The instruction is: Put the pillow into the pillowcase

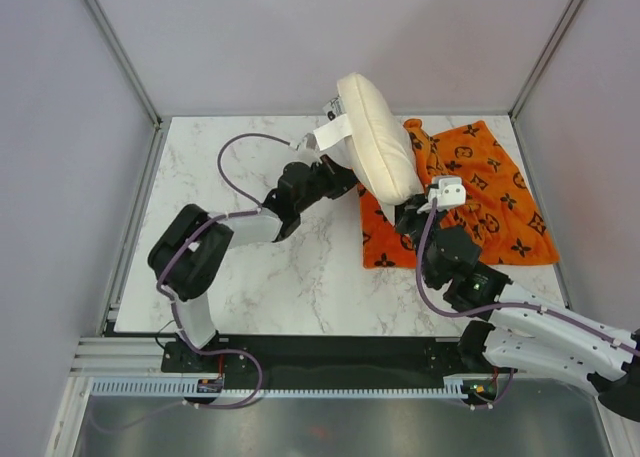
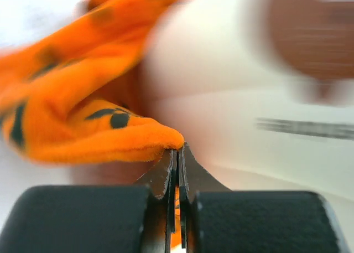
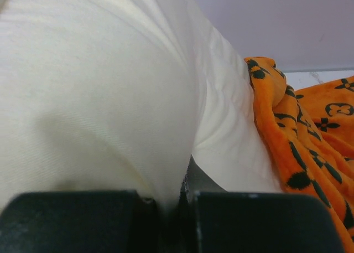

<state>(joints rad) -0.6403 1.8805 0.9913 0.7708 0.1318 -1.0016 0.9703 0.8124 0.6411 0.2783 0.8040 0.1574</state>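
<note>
— Where is the pillow (image 1: 378,142) sitting?
— It is standing on edge and leaning. Its lower end is held up over the left side of the pillowcase (image 1: 490,192), which is lying wrinkled on the marble table (image 1: 290,277).
— Is anything reading clearly?
— No. A white label (image 1: 330,134) is sticking out from the pillow's left side. In the left wrist view a dark line like print is crossing a white strip, but it is blurring past reading. The case is showing black flowers, stars and interlaced letters that I am not making out.
— And the fingers?
— The left gripper (image 2: 178,152) is pinching an edge of the orange fabric, jaws pressed together with a sliver of orange between them. The right gripper (image 3: 184,193) is clamping a fold of the cream pillow cover, jaws nearly meeting.
— What is escaping you?
— The pillow is covering the case's opening, so I am not seeing whether any of it is inside. From above, both sets of fingertips are hiding under the pillow.
</note>
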